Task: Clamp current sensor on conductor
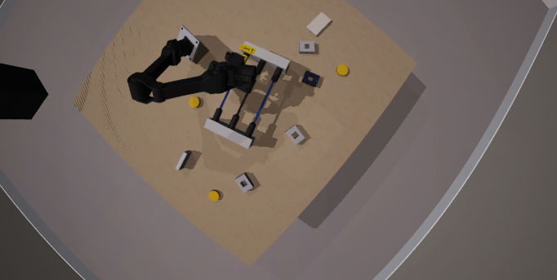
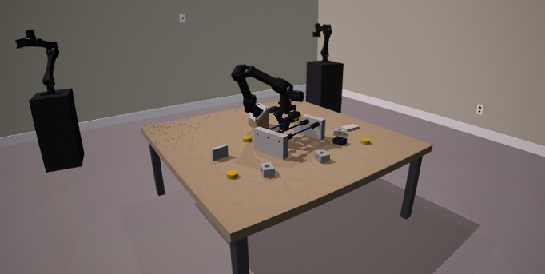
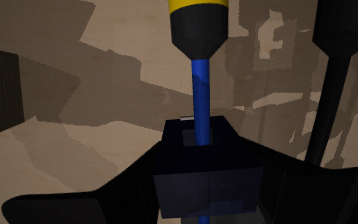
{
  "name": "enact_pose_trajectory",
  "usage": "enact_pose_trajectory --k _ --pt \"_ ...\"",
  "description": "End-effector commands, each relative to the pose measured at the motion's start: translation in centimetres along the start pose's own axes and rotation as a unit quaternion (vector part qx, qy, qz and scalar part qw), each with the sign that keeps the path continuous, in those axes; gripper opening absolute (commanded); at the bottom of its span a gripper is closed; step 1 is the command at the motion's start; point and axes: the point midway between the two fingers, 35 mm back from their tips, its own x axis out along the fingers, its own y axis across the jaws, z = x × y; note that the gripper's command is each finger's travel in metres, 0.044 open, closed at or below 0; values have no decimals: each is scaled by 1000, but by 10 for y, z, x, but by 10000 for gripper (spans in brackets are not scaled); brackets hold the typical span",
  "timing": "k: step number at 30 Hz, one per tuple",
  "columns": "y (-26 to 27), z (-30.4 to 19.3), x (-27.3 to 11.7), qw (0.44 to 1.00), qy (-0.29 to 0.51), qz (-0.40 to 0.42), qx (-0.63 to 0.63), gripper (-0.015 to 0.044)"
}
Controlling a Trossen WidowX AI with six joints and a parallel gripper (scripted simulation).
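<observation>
The dark blue sensor (image 3: 180, 161) (image 2: 283, 124) sits round the blue LOAD conductor (image 3: 200, 95) (image 1: 224, 100), which passes through its window. A thin seam shows on the sensor's near face; the latch and the arrow cannot be made out. The yellow LOAD marker (image 1: 247, 49) is on the end block above this conductor, and a yellow band (image 3: 198, 2) rings its sleeve. My gripper (image 3: 197, 143) (image 2: 283, 121) is shut on the sensor, one finger against each side. In the top view the arm hides the sensor.
Two white end blocks (image 1: 267, 55) (image 1: 229, 133) hold a black conductor (image 1: 242, 104) and another blue conductor (image 1: 264, 102) beside the LOAD one. Elsewhere lie a dark blue square block (image 1: 305, 77), several grey ones, yellow discs, a white plate (image 1: 318, 24) and an upright panel (image 2: 220, 152).
</observation>
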Motion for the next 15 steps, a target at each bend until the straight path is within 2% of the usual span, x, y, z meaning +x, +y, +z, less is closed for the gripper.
enact_pose_trajectory --k 1,9,15 --pt "-1 0 0 1000 0 -1 0 0" --pt "-1 0 4 1000 0 -1 0 0" --pt "-1 0 1 1000 -1 -1 2 157"
